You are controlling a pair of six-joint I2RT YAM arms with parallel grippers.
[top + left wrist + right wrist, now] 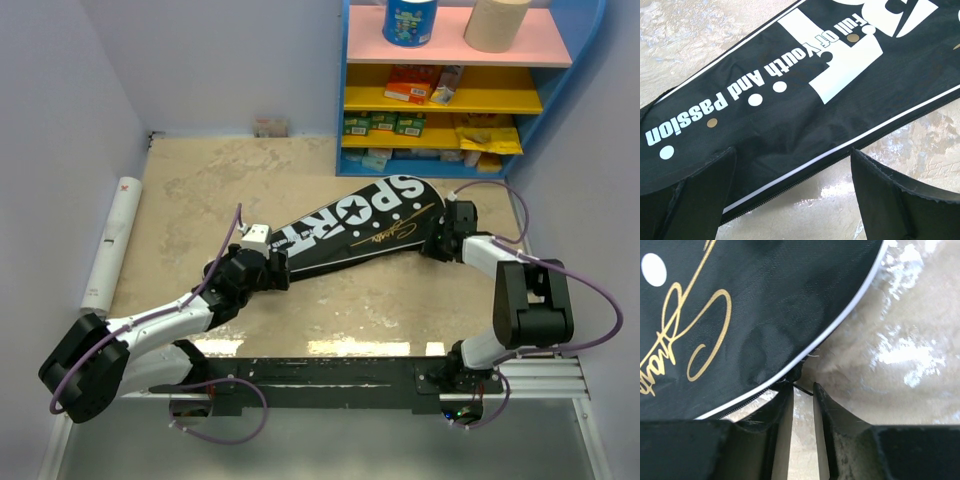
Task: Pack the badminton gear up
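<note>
Black bag [370, 225], contents hidden, left jaws spread over it, right jaws closing on its zip pull

The black bag [790, 125], lettered "Full Of Youth And Passion" in white, lay slantwise across the mottled beige worktop [680, 30]. The left gripper [792, 162] hung above its zipped, white-piped edge, fingers [705, 200] spread wide.

"SPORT" in white on black bag [365, 232], smaller "Full Of Youth And Passion"
</note>
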